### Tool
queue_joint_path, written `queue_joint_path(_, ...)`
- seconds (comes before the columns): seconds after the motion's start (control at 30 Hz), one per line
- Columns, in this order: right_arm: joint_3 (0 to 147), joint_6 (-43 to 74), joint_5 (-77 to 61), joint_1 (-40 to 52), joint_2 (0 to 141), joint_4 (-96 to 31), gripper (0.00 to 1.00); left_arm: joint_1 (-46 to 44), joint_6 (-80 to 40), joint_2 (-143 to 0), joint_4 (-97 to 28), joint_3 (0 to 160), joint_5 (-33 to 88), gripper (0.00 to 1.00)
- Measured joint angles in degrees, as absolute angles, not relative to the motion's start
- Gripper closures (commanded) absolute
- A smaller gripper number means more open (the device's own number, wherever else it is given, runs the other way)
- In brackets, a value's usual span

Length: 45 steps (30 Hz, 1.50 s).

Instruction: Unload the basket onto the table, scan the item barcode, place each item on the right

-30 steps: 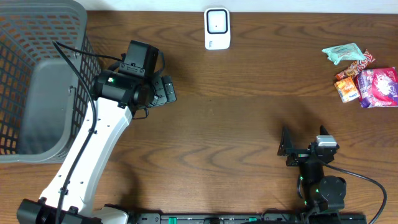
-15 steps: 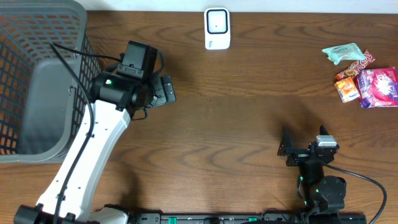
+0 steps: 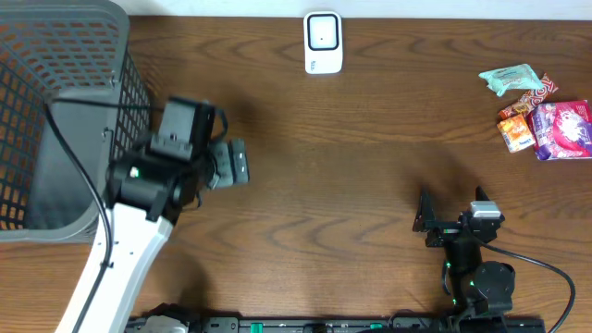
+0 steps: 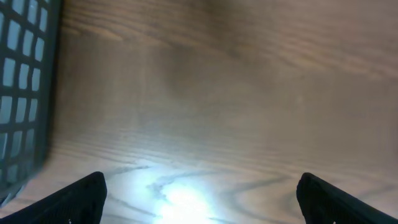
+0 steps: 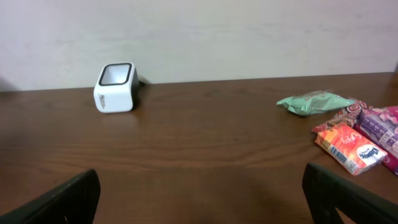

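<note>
The white barcode scanner (image 3: 323,42) stands at the table's far edge, and the right wrist view shows the scanner (image 5: 115,87) at left. Snack items lie at the far right: a green packet (image 3: 508,79), an orange packet (image 3: 517,132) and a pink packet (image 3: 562,129). The right wrist view also shows the green packet (image 5: 314,102) and the orange packet (image 5: 347,147). My left gripper (image 3: 236,165) hangs open beside the basket, over bare wood, with nothing between its fingers. My right gripper (image 3: 451,215) rests open near the front edge, empty, well short of the items.
A large dark mesh basket (image 3: 55,111) with a grey floor fills the left end of the table, and the basket's wall (image 4: 25,81) shows close on the left in the left wrist view. A red wrapper (image 3: 538,90) lies among the snacks.
My left arm has swung towards the front and left, carrying its open gripper away from the scanner and nearer the basket. The right arm has not moved.
</note>
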State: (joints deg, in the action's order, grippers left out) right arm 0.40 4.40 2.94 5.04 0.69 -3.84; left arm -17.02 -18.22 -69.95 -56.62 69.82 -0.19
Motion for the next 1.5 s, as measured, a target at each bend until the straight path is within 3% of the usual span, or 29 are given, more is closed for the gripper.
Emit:
queue_joint_path(0.57, 0.4, 4.2, 2.7, 5.0, 0.7, -3.9, 0.01, -17.0, -14.5, -43.0, -29.7, 34.0, -0.2, 0.02)
queue_joint_path(1.07, 0.4, 4.2, 2.5, 5.0, 0.7, -3.9, 0.01, -16.9, -14.3, -18.2, -17.5, 15.7, -0.4, 0.02)
queue_joint_path(1.5, 0.4, 4.2, 2.5, 5.0, 0.7, -3.9, 0.01, -13.8, -14.3, -5.3, -9.8, 6.4, -0.3, 0.02)
